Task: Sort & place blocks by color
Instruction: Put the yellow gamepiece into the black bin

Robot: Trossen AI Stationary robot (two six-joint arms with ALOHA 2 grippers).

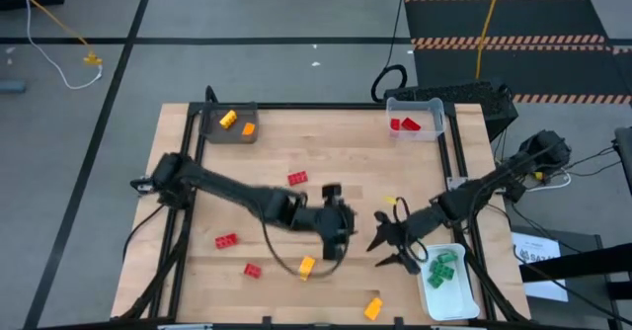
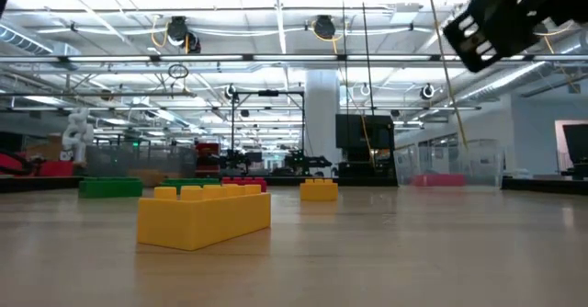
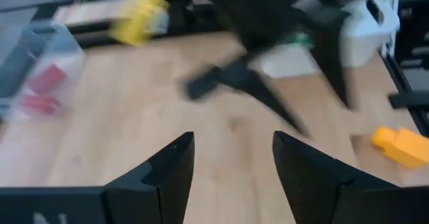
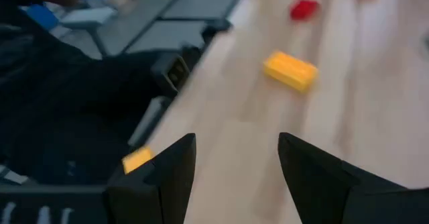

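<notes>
Left gripper (image 1: 341, 233) spread, empty, beside yellow brick (image 1: 307, 266); right gripper (image 1: 387, 246) spread, near white tray (image 1: 434, 288).

Counted in the high view:

- Red blocks: five. Two in the clear tray (image 1: 427, 107), three loose on the table (image 1: 197, 211) at (image 1: 297, 178), (image 1: 226, 240), (image 1: 253, 270).
- Yellow-orange blocks: five. Two in the dark grey tray (image 1: 211, 128), three loose at (image 1: 307, 266), (image 1: 373, 308), (image 1: 391, 201).
- Green blocks: a cluster in the white tray (image 1: 434, 292); exact number unclear.
- Trays: three.
- Arms: two.
</notes>
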